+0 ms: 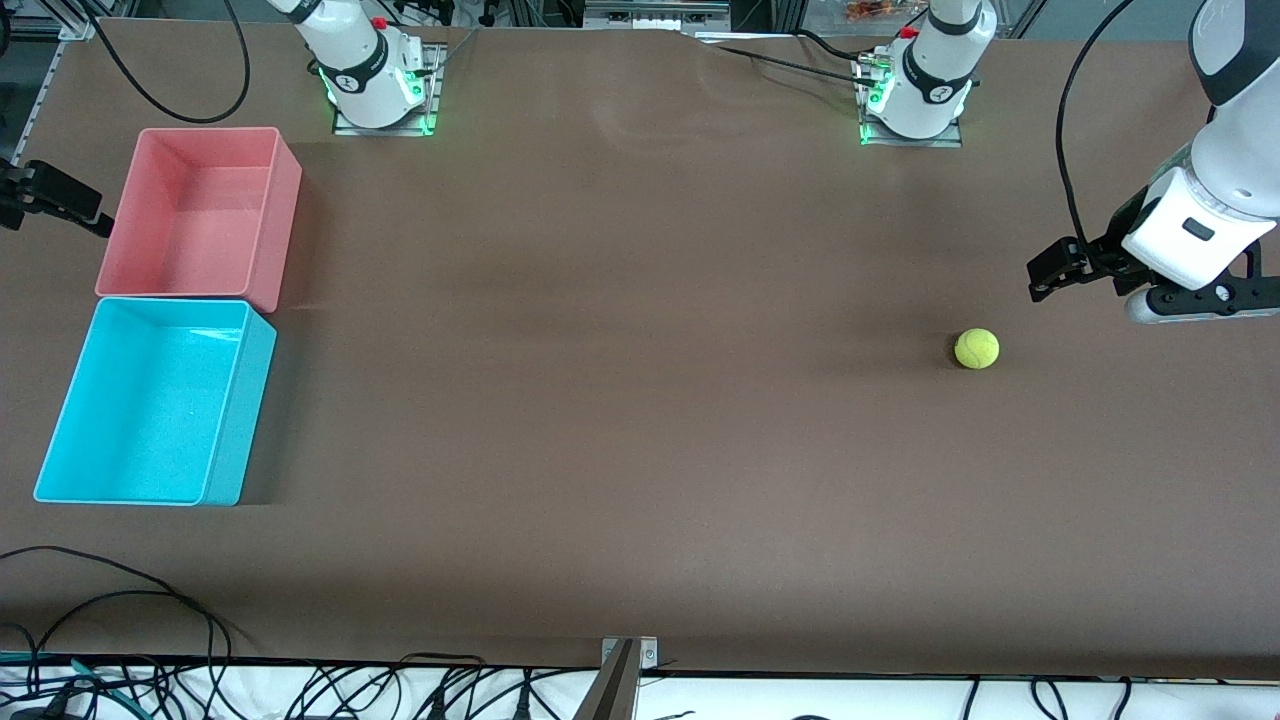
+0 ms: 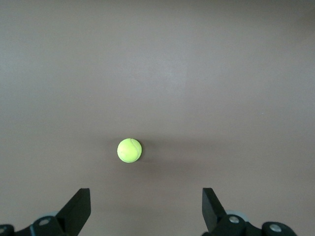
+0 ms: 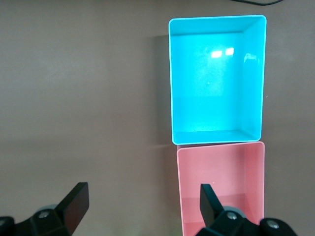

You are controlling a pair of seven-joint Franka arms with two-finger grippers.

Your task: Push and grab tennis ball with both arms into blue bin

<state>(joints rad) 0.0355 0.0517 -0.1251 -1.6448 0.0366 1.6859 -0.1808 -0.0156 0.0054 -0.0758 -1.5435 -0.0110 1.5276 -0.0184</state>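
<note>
The tennis ball (image 1: 977, 349) is sitting at the frame's right, the blue bin (image 1: 232, 420) lower left. Both the left gripper (image 1: 1050, 272) and the right gripper (image 3: 140, 206) are gaping empty; an off-centre shove risks the ball rolling wide.

Bare brown surface (image 1: 620, 400) stretches between the tennis ball (image 1: 977, 349) and the blue bin (image 1: 150, 400), nothing standing in the way. The pink bin (image 1: 200, 210) sits against the blue bin's farther wall, blocking that approach.

even overhead light, sharp views; white glare inside the blue bin (image 3: 216, 78), soft shadows beside both bins.
</note>
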